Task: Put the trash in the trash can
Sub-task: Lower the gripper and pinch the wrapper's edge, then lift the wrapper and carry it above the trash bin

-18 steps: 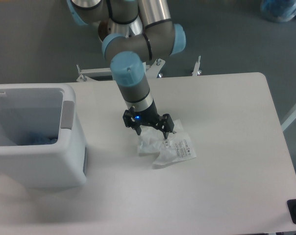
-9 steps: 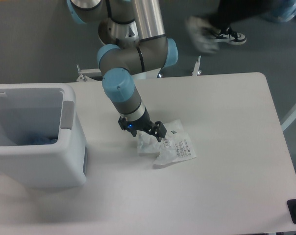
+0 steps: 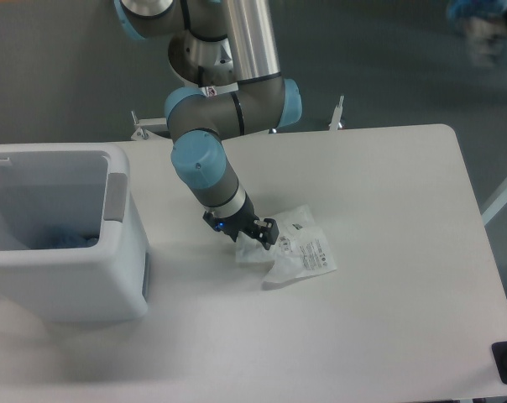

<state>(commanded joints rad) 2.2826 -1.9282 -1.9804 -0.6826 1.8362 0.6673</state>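
- Trash can (image 3: 111, 252): white boxy bin at the left end of the bench (image 3: 388, 319), grey panel on its right rim. Open at the top; something bluish lies low inside, too indistinct to identify. Position unchanged over the last second.
- Arm (image 3: 205, 168): blue-capped joints and grey links, leaning down from the rear of the bench toward its middle. Over the last second the wrist has swung leftward and dropped lower, so the tool now comes at the bag at a slant.
- End effector (image 3: 252, 238): black, with a small blue light, now just above the left part of the plastic bag. A second ago its fingers stood well spread above the bag; they now look drawn a little closer together, still open above the film. Judged not to be gripping the bag yet.
- Plastic bag (image 3: 300, 252): translucent whitish, crumpled, black print on top, lying on the bench just right of centre, well apart from the trash can. Not lifted yet; its outline has hardly shifted.
- Water bottle: not visible in this view.
- Judgement: the grasp is not yet made; lifting and carrying left to the can remain.
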